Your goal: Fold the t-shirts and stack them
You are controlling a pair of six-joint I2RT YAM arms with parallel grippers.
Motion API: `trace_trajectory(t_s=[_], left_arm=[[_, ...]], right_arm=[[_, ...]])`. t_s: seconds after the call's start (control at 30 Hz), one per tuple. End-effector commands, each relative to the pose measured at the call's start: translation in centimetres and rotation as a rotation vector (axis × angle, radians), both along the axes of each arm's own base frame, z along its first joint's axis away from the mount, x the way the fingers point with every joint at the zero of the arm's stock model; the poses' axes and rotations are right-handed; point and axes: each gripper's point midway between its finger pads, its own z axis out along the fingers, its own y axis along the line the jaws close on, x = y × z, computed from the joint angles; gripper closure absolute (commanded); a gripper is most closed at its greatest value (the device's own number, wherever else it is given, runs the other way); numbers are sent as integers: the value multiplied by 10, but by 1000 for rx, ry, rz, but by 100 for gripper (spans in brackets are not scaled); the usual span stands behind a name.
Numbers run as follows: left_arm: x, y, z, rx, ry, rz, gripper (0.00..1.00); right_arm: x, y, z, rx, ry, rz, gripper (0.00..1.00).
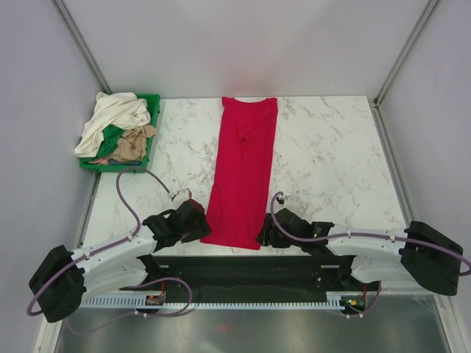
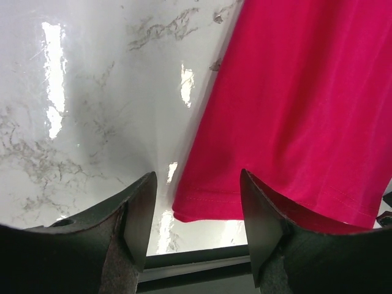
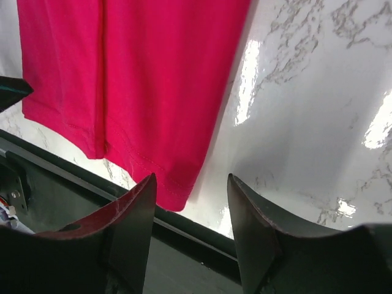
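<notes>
green tray (image 1: 154, 104) with cream-white t-shirt (image 1: 118, 112) and tan t-shirt (image 1: 134, 144) inside

White marble-patterned counter (image 1: 331, 162), grey-veined and glossy; catches bright streaks of glare in both wrist views. Boxed in by plain pale walls (image 1: 243, 44) at back and sides. Slanted metal posts (image 1: 79, 45) at both back corners. Along near edge, black rail (image 1: 243, 266); below it, dull brushed metal surface (image 1: 243, 332).
</notes>
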Motion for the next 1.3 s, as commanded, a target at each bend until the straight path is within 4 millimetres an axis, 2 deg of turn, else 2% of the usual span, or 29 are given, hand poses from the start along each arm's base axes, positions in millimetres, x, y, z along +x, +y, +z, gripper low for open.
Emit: trace_trajectory(t_s=[0.0, 0.13, 0.17, 0.33, 0.37, 0.43, 0.47, 0.5, 0.57, 0.6, 0.63, 0.73, 0.77, 0.8, 0.87, 0.9, 0.97, 1.0, 1.07, 1.13, 1.23, 1.27], left_arm=[[-3, -8, -5, -42, 22, 12, 38], [-7, -12, -12, -29, 59, 9, 41], [-8, -12, -14, -27, 68, 8, 41], [-13, -18, -15, -45, 73, -8, 48], [-15, -19, -15, -46, 73, -11, 51], [-16, -20, -16, -47, 73, -14, 73], [-17, -20, -16, -47, 74, -16, 86], [-18, -22, -16, -48, 77, -19, 98], [-22, -27, -14, -56, 79, -36, 98], [-24, -30, -13, -59, 80, -43, 98], [-26, -34, -12, -68, 82, -50, 98], [-37, -48, -7, -93, 86, -79, 98], [-42, -56, -3, -107, 89, -96, 98], [-44, -58, -1, -108, 88, -100, 98], [-47, -68, 9, -123, 77, -115, 98], [-47, -67, 11, -108, 77, -117, 98], [-40, -72, 22, -94, 49, -128, 98], [-36, -68, 24, -59, 32, -121, 98], [-23, -74, 42, -31, -13, -130, 98], [-11, -65, 52, 47, -53, -104, 98], [16, -73, 84, 54, -120, -85, 98], [27, -68, 88, 69, -133, -78, 98]], right_arm=[[-5, -4, -11, 0, 27, -29, 42], [-12, -2, -19, 1, 55, -8, 53], [-11, 5, -15, 31, 45, 4, 57], [-16, 5, -26, 18, 66, 23, 64], [-15, 6, -25, 24, 62, 27, 69], [-16, 7, -26, 23, 63, 33, 75], [-16, 5, -27, 19, 66, 31, 85], [-17, 4, -25, 22, 59, 31, 88], [-17, -6, -29, -12, 59, 15, 100], [-15, -8, -23, -10, 43, 6, 100], [-20, -22, -30, -73, 63, 3, 100], [-15, -36, -19, -105, 20, -30, 100], [-17, -47, -20, -143, 26, -40, 100], [-13, -48, -9, -124, -3, -54, 100], [-14, -59, -5, -153, -11, -67, 100], [-11, -58, 5, -131, -32, -78, 100], [-1, -57, 19, -122, -82, -99, 100], [5, -56, 25, -119, -105, -106, 100], [19, -52, 38, -123, -137, -105, 100], [36, -43, 54, -119, -165, -113, 100], [68, -39, 74, -130, -227, -130, 100], [81, -42, 81, -129, -241, -151, 100]])
